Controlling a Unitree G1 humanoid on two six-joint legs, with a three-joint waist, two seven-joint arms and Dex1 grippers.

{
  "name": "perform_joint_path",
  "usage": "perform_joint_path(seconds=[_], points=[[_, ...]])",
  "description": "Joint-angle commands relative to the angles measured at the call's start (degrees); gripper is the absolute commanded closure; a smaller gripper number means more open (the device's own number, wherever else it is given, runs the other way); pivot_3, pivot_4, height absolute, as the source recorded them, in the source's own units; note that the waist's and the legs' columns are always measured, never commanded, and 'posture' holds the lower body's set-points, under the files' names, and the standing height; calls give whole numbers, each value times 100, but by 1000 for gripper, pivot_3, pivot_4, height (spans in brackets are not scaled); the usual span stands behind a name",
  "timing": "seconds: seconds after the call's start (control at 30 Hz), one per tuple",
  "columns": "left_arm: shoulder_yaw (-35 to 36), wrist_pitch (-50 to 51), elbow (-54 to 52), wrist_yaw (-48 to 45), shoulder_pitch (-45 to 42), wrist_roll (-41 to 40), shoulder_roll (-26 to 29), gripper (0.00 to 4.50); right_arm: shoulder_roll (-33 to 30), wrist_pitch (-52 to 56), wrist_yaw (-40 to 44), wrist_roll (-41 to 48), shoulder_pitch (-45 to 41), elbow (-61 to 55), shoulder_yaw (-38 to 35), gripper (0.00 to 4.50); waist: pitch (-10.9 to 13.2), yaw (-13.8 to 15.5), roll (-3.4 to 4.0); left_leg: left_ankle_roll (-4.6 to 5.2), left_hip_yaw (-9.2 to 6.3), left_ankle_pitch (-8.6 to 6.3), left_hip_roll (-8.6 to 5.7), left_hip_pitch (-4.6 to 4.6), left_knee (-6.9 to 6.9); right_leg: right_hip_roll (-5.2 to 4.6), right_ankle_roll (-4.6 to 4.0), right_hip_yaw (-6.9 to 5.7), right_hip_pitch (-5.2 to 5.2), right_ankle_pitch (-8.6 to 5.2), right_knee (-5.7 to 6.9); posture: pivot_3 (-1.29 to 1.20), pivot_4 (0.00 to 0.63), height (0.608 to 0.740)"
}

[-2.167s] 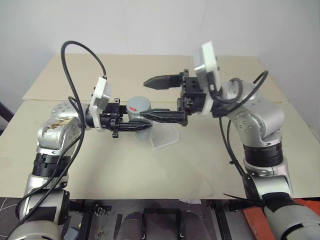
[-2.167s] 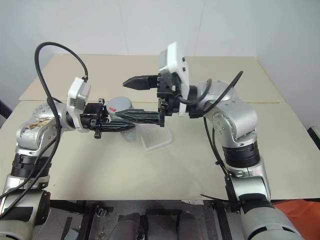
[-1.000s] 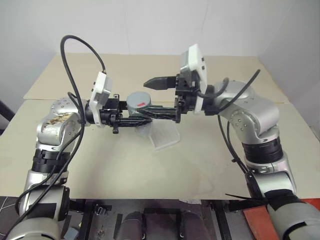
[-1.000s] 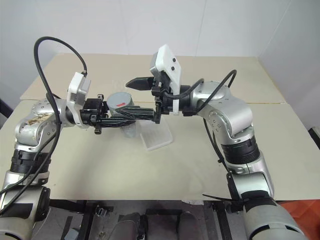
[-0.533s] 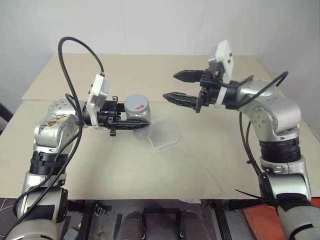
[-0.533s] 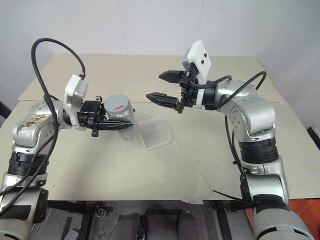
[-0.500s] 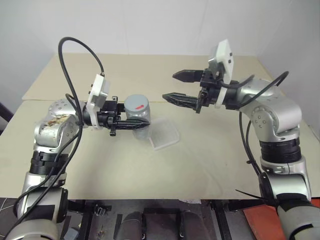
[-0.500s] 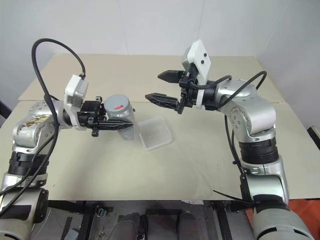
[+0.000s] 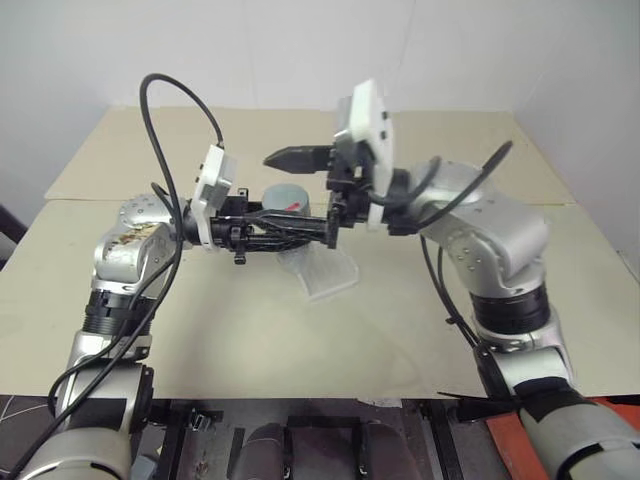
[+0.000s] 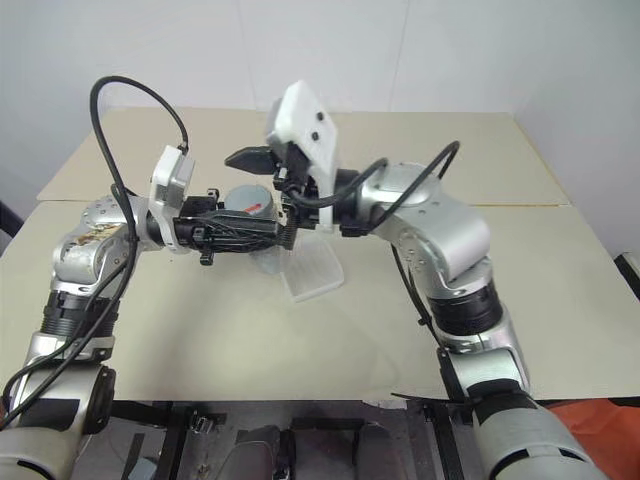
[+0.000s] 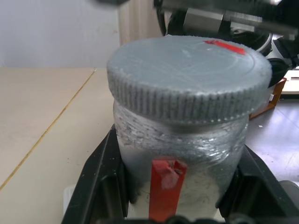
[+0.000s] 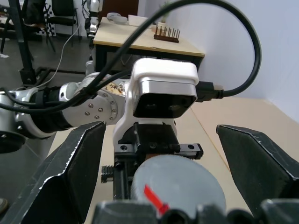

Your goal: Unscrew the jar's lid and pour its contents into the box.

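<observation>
My left gripper [image 9: 292, 232] is shut on the jar [image 11: 180, 154], a silvery cylinder with a red strip, and holds it upright above the table. The grey lid [image 9: 287, 196] with its red mark sits on the jar. My right gripper [image 9: 277, 191] comes in level from the right and stands open, one finger on each side of the lid. In the right wrist view its fingers [image 12: 70, 172] keep a gap to the lid [image 12: 180, 186]. The box [image 9: 327, 272], a translucent white tray, lies on the table just below and right of the jar. The contents are inside the jar.
The beige table [image 9: 380, 330] has a second board [image 9: 130, 140] butted against its far side. Black cables loop above both wrists. The white camera housing [image 12: 163, 93] of the left wrist sits just left of the jar.
Half a second ago my right gripper had drawn off to the right, away from the jar. It has now swung back left and straddles the lid again. The left gripper keeps holding the jar.
</observation>
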Motion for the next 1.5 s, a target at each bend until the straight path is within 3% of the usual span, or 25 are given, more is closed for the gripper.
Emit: perform_joint_path(seconds=[0.03,0.27,1.1,1.5], points=[[73,-116,-68,-68,-105,-15,56,2569,136,-274,-253,-469,-256,247,147,75,0,2,0,0,0,0,1,0,0,1,0,-1,0,0,0,0,150,740],[131,-111,-154,-17,-26,-21,120,2569,133,-136,-188,-430,-222,318,-78,75,0,6,0,1,-1,-1,1,-3,0,0,0,-3,0,0,0,0,150,740],[195,43,-298,78,54,-139,272,2569,-1077,-189,87,-153,61,657,-694,75,0,10,-1,1,-1,-1,2,-3,0,0,0,-3,0,0,-3,0,150,740],[226,54,-226,123,36,-99,287,2569,-1297,-70,321,134,117,441,-1051,75,1,-4,-2,2,1,-1,4,-3,-2,2,1,1,-3,0,-3,0,150,740]])
